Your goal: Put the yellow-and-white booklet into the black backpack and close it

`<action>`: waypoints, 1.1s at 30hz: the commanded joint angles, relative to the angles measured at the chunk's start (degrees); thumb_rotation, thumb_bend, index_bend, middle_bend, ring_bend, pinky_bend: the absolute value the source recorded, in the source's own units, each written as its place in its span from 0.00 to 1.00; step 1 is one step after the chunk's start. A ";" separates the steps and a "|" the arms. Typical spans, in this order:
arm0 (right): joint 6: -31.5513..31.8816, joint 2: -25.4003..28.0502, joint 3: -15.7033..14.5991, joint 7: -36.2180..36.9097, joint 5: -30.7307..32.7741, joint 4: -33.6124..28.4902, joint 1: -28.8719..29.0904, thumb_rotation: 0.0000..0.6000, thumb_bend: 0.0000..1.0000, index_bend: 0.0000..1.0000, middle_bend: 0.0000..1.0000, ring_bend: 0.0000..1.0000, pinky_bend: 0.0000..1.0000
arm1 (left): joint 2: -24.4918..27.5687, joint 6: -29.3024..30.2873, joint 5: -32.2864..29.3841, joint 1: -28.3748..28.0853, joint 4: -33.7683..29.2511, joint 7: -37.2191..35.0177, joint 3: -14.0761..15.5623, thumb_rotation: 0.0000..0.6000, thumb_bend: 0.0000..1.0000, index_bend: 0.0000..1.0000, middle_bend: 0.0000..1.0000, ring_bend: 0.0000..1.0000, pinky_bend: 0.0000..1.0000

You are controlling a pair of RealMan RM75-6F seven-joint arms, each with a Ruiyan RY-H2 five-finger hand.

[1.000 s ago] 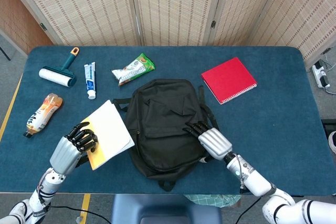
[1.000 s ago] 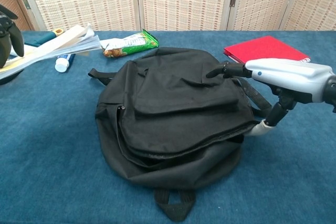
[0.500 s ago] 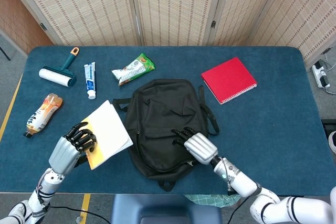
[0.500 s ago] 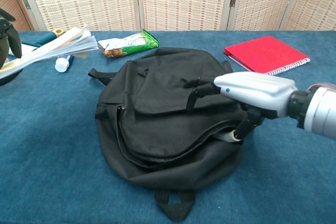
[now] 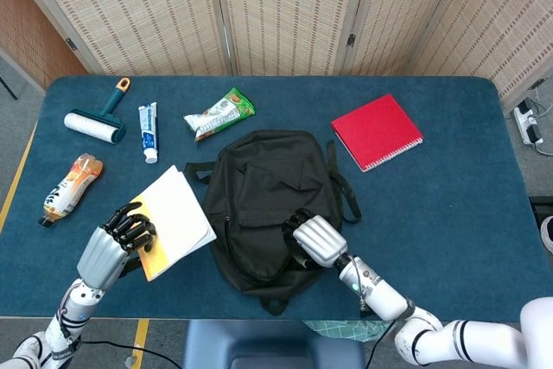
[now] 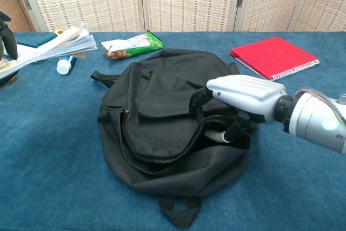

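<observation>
Booklet [image 5: 173, 220]: yellow-and-white, outside the backpack, at the bench's front left; held tilted off the surface, pages fanned in the chest view [image 6: 51, 47]; its near corner sits in the left robot hand.
Left robot hand [image 5: 121, 239]: dark fingers curled over the booklet's yellow edge, gripping it; in the chest view only a dark fingertip shows at the left frame edge.
Backpack [image 5: 268, 205]: black, lying flat mid-bench, carry loop toward the robot; main zip parted along the front right, leaving a dark gap under the flap [image 6: 178, 117]. Contents cannot be made out.
Right robot hand [image 5: 313, 238]: on the backpack's front right part; in the chest view [image 6: 238, 93] fingers bent down at the flap edge and the thumb below in the gap, pinching the flap.
Bench [image 5: 449, 239]: blue cloth surface carrying everything.
Notebook [image 5: 377, 131]: red, spiral-bound, flat, right of the backpack and apart from it.
Snack pack [image 5: 219, 114]: green and white, behind the backpack, near its top edge.
Toothpaste [image 5: 149, 130]: white and blue tube, left of the snack pack.
Lint roller [image 5: 95, 120]: white roll, teal handle, far left rear.
Bottle [image 5: 71, 186]: orange, lying on its side near the left edge, beyond the left robot hand.
Screen [image 5: 285, 6]: woven folding panels behind the bench.
</observation>
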 commanded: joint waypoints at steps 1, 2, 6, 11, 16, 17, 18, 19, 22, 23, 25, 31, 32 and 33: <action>0.88 -0.65 0.84 0.36 0.23 0.57 0.35 1.00 0.60 0.70 0.37 0.30 0.21 | -0.01 0.20 0.11 -0.01 -0.11 -0.01 -0.02 1.00 0.47 0.74 0.59 0.46 0.31; 1.18 -0.83 1.12 0.52 0.25 0.74 0.45 1.00 0.63 0.71 0.37 0.31 0.22 | -0.02 0.22 0.13 -0.02 -0.11 -0.04 -0.02 1.00 0.47 0.74 0.59 0.46 0.31; 2.66 -1.55 2.80 1.17 0.84 1.49 0.87 1.00 0.71 0.74 0.40 0.34 0.24 | -0.05 0.23 0.08 -0.02 0.00 -0.59 -0.01 1.00 0.47 0.74 0.59 0.46 0.30; 4.38 -3.09 6.75 2.87 3.91 2.60 1.72 1.00 0.77 0.78 0.43 0.38 0.26 | -0.37 1.53 0.89 -0.08 0.40 -1.29 0.19 1.00 0.47 0.74 0.59 0.46 0.31; 5.74 -5.56 11.09 1.76 8.95 3.87 3.12 1.00 0.81 0.79 0.44 0.39 0.26 | -0.52 3.08 2.76 -0.29 0.26 -0.98 0.94 1.00 0.47 0.74 0.60 0.46 0.32; 6.25 -6.30 12.15 1.32 10.26 4.09 3.50 1.00 0.82 0.80 0.45 0.39 0.26 | -0.57 3.32 3.31 -0.41 0.16 -0.86 1.20 1.00 0.47 0.74 0.60 0.47 0.32; 6.68 -6.88 12.88 0.91 11.19 4.28 3.78 1.00 0.82 0.80 0.45 0.39 0.26 | -0.61 3.51 3.73 -0.51 0.07 -0.81 1.41 1.00 0.47 0.74 0.60 0.47 0.32; 7.06 -7.45 13.58 0.50 12.12 4.51 4.08 1.00 0.83 0.80 0.45 0.39 0.26 | -0.67 3.65 4.16 -0.60 0.00 -0.77 1.64 1.00 0.47 0.74 0.60 0.47 0.33; 7.90 -9.29 15.77 -0.89 15.53 5.16 5.28 1.00 0.83 0.80 0.46 0.39 0.26 | -0.93 3.97 5.79 -0.92 -0.06 -0.53 2.65 1.00 0.47 0.74 0.60 0.48 0.34; 8.00 -9.55 16.02 -1.11 15.96 5.30 5.49 1.00 0.84 0.80 0.46 0.40 0.26 | -1.00 4.01 6.01 -0.96 -0.05 -0.45 2.78 1.00 0.47 0.74 0.61 0.48 0.34; 8.60 -10.69 17.19 -1.49 17.61 5.89 6.29 1.00 0.84 0.80 0.46 0.40 0.26 | -1.35 3.82 7.25 -1.39 -0.13 -0.13 3.54 1.00 0.47 0.74 0.61 0.48 0.35; 9.28 -13.14 19.16 -0.50 20.36 7.56 7.87 1.00 0.86 0.80 0.46 0.40 0.26 | -2.05 3.18 9.26 -2.18 -0.11 0.22 4.96 1.00 0.47 0.74 0.61 0.48 0.35; 9.50 -13.57 19.44 -0.30 20.57 7.93 8.20 1.00 0.86 0.80 0.46 0.40 0.26 | -2.17 3.08 9.76 -2.36 -0.16 0.32 5.29 1.00 0.47 0.74 0.61 0.48 0.35; 9.70 -13.89 19.59 -0.20 20.64 8.27 8.44 1.00 0.86 0.80 0.46 0.40 0.26 | -2.28 3.04 10.15 -2.49 -0.20 0.45 5.53 1.00 0.47 0.74 0.61 0.48 0.35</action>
